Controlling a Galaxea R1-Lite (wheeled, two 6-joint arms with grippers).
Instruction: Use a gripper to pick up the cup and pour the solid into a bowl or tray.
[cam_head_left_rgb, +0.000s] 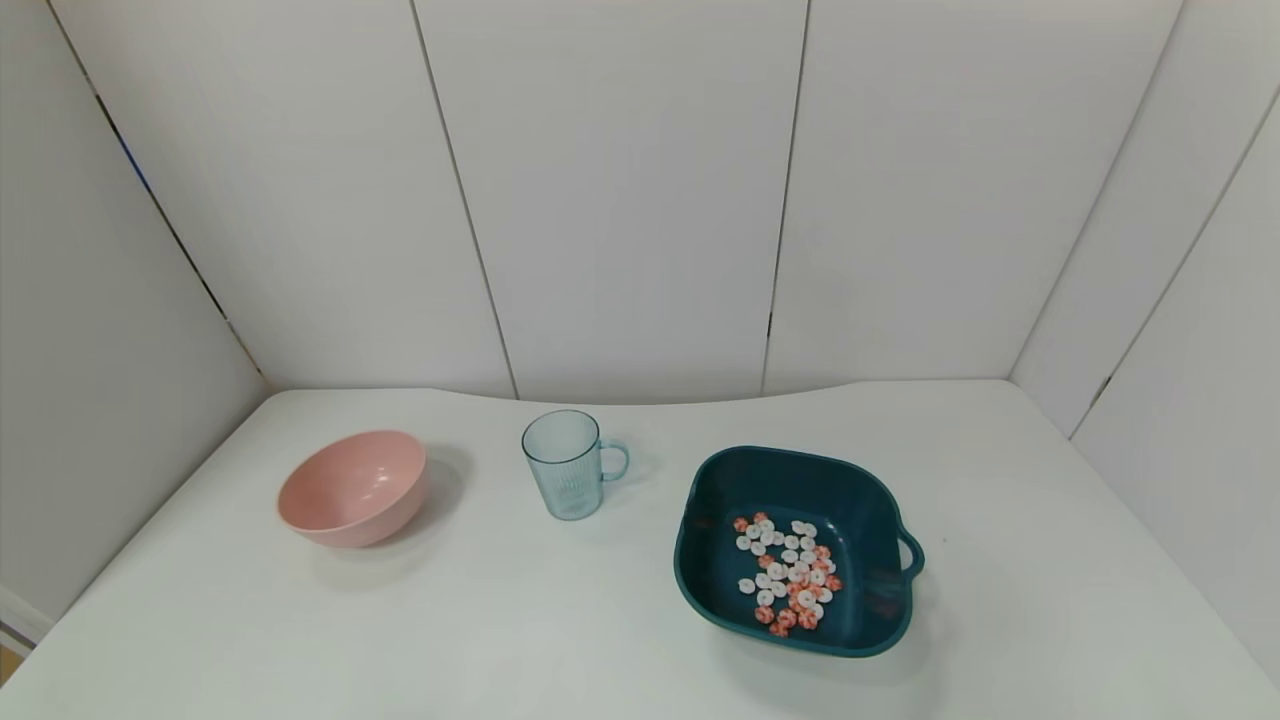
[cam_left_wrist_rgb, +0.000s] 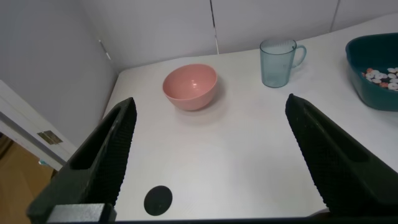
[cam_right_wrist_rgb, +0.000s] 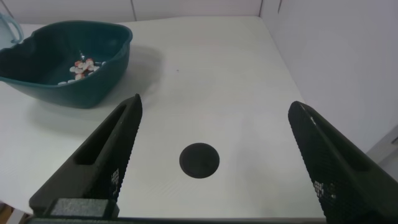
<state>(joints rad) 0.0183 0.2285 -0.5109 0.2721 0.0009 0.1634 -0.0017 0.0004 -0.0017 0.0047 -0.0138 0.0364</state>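
Sitting in the teal basin (cam_head_left_rgb: 860, 500), lower right, are the little discs (cam_head_left_rgb: 790, 572). The cup (cam_head_left_rgb: 565, 465) stands empty mid-frame. Left gripper (cam_left_wrist_rgb: 208, 155) and right gripper (cam_right_wrist_rgb: 214, 158) fingers are spread wide, holding nothing.

White table (cam_head_left_rgb: 520, 640), smooth surface, fills the lower half of the head view and is enclosed by pale wall panels. Three items stand directly on it. Pink bowl (cam_head_left_rgb: 353, 488) at centre left, upright. Cup (cam_head_left_rgb: 565, 465) at centre, upright, handle toward the frame's right, well apart from the bowl. Teal basin (cam_head_left_rgb: 880, 520) at lower right of centre, loop handle on its right side.
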